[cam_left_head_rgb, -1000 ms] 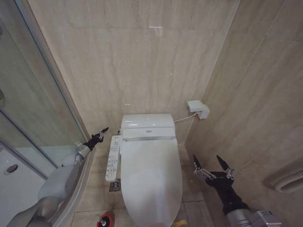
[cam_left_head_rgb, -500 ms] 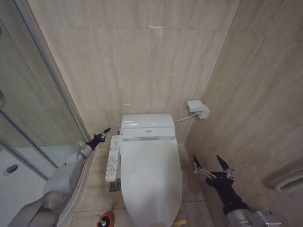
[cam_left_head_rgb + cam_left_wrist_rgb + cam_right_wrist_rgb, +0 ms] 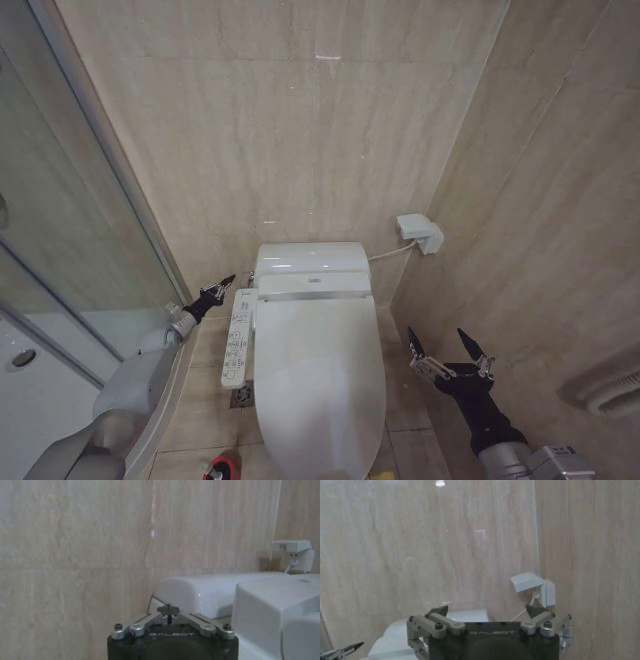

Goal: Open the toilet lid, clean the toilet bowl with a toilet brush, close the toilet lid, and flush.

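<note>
Left gripper point(image 3: 222, 283) hovering pinched together, empty, just left of button panel point(image 3: 236, 343). Right gripper point(image 3: 447, 345) hanging spread wide, empty, right of toilet lid point(image 3: 320, 375), lying closed. Toilet brush point(image 3: 222, 468) standing near-left on floor.

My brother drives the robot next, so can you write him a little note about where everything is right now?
Left tool: shut, holding nothing, beside the button panel.
Right tool: open, empty, on the toilet's right side, near the wall.
Toilet lid: down over the toilet bowl.
Toilet brush: in its red holder on the floor, front left of the toilet.
Done: lid closed, brush back in its holder.
Left: flush.
</note>
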### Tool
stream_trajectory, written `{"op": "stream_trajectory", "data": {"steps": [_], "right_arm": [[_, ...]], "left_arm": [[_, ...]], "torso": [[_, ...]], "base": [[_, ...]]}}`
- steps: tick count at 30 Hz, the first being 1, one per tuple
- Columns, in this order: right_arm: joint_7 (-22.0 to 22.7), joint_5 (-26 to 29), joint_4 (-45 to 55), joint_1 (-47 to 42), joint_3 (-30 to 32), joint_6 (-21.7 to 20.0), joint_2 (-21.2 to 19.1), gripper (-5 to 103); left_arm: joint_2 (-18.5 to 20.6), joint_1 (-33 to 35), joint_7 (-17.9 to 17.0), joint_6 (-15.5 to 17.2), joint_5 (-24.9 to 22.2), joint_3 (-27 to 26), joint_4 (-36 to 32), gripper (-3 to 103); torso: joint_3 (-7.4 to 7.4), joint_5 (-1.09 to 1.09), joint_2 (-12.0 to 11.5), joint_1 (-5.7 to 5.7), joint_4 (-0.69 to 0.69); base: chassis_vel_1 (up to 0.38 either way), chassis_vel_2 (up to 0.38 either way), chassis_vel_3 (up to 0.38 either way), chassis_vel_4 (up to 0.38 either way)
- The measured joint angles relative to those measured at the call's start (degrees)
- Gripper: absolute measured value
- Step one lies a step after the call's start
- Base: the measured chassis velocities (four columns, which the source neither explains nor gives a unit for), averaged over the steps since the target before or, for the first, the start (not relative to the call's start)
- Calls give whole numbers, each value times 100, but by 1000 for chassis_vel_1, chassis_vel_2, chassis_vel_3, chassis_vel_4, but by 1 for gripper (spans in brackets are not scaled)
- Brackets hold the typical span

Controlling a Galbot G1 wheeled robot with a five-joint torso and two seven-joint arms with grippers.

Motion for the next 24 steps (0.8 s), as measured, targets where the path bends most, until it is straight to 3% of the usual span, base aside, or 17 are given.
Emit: {"op": "stream_trajectory", "data": {"steps": [24], "right_arm": [[0,0,0,0,0,0,0,100]], "left_arm": [[53,-138,217,2,-16,92,131,0]], "torso": [[0,0,-1,0,0]], "base": [[-12,3,9,-4]]}}
